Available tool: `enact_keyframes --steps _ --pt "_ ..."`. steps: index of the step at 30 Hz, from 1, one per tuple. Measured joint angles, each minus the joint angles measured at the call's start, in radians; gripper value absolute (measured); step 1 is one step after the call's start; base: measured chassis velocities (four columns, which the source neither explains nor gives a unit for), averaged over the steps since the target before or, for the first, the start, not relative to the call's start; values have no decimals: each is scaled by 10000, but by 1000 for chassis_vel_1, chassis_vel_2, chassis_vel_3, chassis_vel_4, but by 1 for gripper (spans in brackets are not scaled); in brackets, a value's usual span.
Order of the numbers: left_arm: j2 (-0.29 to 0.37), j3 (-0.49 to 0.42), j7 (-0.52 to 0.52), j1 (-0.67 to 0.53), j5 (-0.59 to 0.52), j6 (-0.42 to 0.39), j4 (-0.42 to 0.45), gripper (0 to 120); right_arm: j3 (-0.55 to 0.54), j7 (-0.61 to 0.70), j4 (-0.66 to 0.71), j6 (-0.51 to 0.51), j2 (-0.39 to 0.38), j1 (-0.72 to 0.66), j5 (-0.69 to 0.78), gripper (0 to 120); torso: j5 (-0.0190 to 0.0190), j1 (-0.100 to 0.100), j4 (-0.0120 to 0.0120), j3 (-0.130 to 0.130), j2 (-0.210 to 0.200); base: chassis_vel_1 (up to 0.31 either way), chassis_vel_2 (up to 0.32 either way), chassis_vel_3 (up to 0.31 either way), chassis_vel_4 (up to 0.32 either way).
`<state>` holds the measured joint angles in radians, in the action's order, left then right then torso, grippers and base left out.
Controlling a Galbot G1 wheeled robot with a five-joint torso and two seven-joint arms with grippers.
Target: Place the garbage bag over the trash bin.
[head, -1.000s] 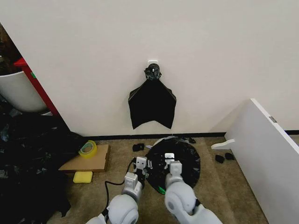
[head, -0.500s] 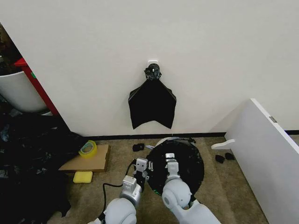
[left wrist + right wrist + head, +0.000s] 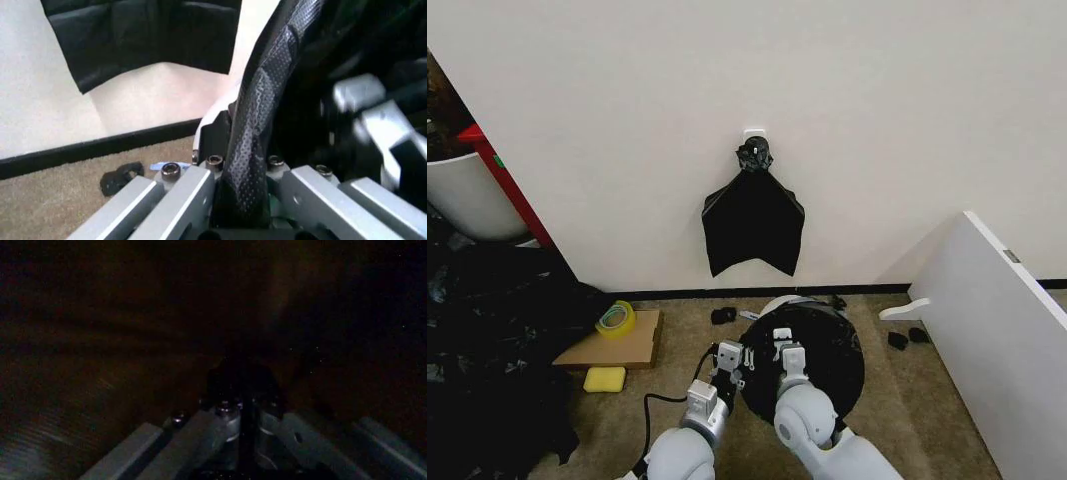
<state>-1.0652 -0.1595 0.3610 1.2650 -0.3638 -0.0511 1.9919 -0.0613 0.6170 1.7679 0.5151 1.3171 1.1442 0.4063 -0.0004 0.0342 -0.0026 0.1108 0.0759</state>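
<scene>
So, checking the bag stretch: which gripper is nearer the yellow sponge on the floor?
Left. The left gripper is at the garbage bag's edge on the side toward the yellow sponge; the right gripper is over the bag-covered trash bin, farther away.

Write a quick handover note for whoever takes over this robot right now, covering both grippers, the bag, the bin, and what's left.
Left gripper: shut on the garbage bag at the bin's left rim; the left wrist view shows a black fold pinched between its fingers.
Right gripper: over the bin mouth, against the bag; grip cannot be told.
Trash bin: on the carpet by the wall, a bit of white rim showing at the far side.
Done: bag spread across the opening.
Left: pull the bag over the far rim, then release.
</scene>
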Motion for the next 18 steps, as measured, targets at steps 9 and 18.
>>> enact_keyframes --steps 9,18 --pt "304 -262 -83 -184 -22 -47 134 0 -328 -23 -151 26 149 -127 188 0 -1 0 3 0 0 0 0 0 0" --pt "163 -226 -94 -83 -190 -117 95 0 -256 9 -465 -813 156 39 -504 0 -1 0 1 0 0 0 0 0 0"
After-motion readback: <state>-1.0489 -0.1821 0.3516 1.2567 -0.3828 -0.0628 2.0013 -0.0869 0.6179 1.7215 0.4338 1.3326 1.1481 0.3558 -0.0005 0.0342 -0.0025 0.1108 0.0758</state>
